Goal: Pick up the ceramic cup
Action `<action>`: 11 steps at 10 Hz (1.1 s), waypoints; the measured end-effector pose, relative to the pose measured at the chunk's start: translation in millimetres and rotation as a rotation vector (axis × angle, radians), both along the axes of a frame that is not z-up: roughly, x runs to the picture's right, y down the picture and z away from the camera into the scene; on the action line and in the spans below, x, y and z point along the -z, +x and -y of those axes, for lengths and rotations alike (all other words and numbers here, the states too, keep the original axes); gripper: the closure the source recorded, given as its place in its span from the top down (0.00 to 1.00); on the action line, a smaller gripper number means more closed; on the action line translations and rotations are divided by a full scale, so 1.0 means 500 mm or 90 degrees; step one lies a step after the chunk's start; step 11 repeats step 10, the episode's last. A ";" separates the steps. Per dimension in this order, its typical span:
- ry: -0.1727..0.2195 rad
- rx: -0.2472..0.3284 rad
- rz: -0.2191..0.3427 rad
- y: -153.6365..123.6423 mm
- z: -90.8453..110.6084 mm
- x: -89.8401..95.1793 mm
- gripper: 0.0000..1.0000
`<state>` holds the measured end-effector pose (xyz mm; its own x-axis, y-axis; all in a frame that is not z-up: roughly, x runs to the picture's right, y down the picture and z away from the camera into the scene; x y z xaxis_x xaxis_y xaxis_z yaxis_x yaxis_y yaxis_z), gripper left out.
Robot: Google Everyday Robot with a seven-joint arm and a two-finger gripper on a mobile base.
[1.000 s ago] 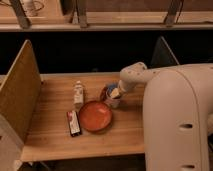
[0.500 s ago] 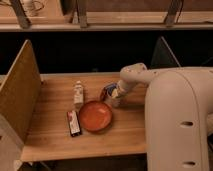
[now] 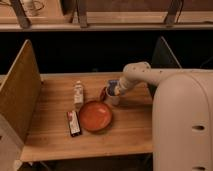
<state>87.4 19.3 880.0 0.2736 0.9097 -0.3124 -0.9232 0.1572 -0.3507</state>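
Scanning near to far. Nearest right: the robot's pale body and arm (image 3: 150, 75) fill the right side of the view, the arm reaching leftward over the worktop (image 3: 50, 135).

Near-left of centre on the worktop: one flat dark packet (image 3: 73, 123) with a red face, lying with its long axis near-to-far. Just right of it, touching or nearly so: one wide orange-red bowl (image 3: 95, 116), upright, empty as far as can be seen.

Farther back: one slim white bottle (image 3: 78, 93), lying down, long axis near-to-far, just beyond the packet and left of the bowl's far rim.

Ceramic cup (image 3: 111, 98): one, whitish-grey with a light blue upper part, upright, long axis vertical, standing just beyond the bowl's far-right rim, close to it; contact between them not resolvable.

Gripper (image 3: 113, 89): one, at the end of the arm, directly at the cup's upper part. The cup lies at or just below and slightly left of the jaws. The jaws are closed; whether they hold the cup's rim: cannot tell. A small reddish patch shows at the cup's left side; identity unclear.

Judgement: only one arm, so no choice of side. The coming move turns on the jaws being centred over the upright cup, and a lift should go straight up to clear the bowl.

Far left: one upright wooden side panel (image 3: 20, 95). Far right: one dark panel (image 3: 164, 55).
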 end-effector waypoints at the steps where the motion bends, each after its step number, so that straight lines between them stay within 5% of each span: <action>1: 0.015 -0.011 0.015 -0.004 0.019 0.018 0.00; 5: 0.080 -0.037 0.072 -0.017 0.087 0.098 0.00; 8: 0.156 -0.030 0.126 -0.038 0.143 0.189 0.00; 11: 0.170 -0.028 0.135 -0.039 0.151 0.206 0.00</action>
